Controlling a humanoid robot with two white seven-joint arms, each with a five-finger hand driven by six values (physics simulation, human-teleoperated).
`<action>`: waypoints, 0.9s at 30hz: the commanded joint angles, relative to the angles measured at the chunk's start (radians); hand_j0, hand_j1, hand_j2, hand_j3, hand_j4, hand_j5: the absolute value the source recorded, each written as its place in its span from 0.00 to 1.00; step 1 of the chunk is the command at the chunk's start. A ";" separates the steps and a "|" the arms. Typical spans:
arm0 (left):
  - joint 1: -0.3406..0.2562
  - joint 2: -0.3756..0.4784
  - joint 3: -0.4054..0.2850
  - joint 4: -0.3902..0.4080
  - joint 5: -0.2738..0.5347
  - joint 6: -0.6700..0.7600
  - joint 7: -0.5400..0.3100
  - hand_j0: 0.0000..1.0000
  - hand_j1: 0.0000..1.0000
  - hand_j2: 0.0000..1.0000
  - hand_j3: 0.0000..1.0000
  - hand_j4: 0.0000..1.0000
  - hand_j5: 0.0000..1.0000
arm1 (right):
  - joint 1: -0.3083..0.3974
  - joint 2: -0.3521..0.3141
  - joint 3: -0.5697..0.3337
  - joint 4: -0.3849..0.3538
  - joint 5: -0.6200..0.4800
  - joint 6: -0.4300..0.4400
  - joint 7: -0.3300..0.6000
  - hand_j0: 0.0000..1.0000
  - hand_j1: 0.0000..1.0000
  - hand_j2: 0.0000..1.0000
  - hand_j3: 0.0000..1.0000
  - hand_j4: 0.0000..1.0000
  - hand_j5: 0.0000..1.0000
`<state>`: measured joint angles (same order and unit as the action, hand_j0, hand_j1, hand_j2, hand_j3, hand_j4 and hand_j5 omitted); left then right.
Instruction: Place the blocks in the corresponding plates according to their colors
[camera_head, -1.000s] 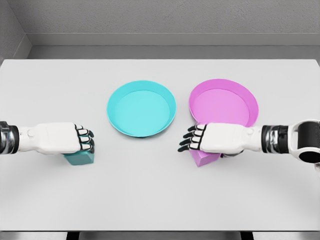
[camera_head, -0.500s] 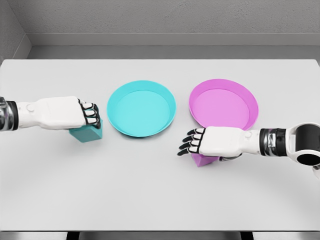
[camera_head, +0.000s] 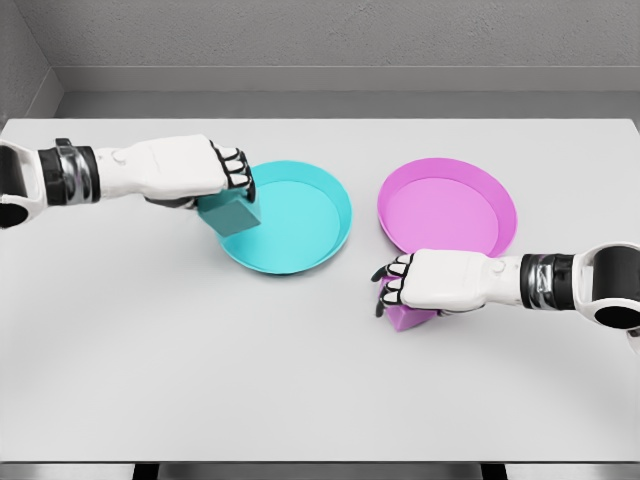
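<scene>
My left hand (camera_head: 238, 190) is shut on a teal block (camera_head: 232, 214) and holds it raised over the left rim of the cyan plate (camera_head: 340, 225). The pink plate (camera_head: 450, 215) stands to the right of the cyan one and holds nothing. Just in front of its near-left rim a pink block (camera_head: 405, 318) sits on the table. My right hand (camera_head: 388, 292) lies over it with fingers curled down around its left side. Most of the pink block is hidden under the palm.
Both plates stand side by side in the middle of a white table (camera_head: 300, 390). A grey wall runs behind the table's far edge.
My left hand has carried the teal block up and to the right, from the table to the cyan plate's rim. The right hand's fingers have curled down onto the pink block.
</scene>
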<state>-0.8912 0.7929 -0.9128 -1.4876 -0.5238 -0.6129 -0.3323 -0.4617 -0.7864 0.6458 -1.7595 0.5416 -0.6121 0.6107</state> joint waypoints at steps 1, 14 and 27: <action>0.002 -0.055 -0.003 0.033 0.008 0.002 -0.001 0.40 0.40 0.40 0.40 0.40 0.40 | -0.002 -0.001 0.000 0.000 0.000 0.001 0.000 0.65 0.65 0.65 0.65 0.65 0.65; -0.044 -0.179 -0.006 0.202 0.004 0.002 -0.051 0.95 0.95 0.95 0.95 0.95 0.95 | -0.008 0.004 -0.001 0.000 -0.002 0.001 0.000 0.52 0.52 0.52 0.52 0.52 0.52; -0.038 0.137 0.025 0.191 0.352 0.002 -0.044 1.00 1.00 1.00 1.00 1.00 1.00 | -0.029 0.016 -0.040 0.002 -0.025 0.001 0.000 0.47 0.47 0.47 0.47 0.47 0.47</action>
<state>-0.9021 0.8145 -0.9041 -1.2983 -0.2686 -0.6125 -0.3779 -0.4909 -0.7703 0.6180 -1.7574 0.5296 -0.6144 0.6113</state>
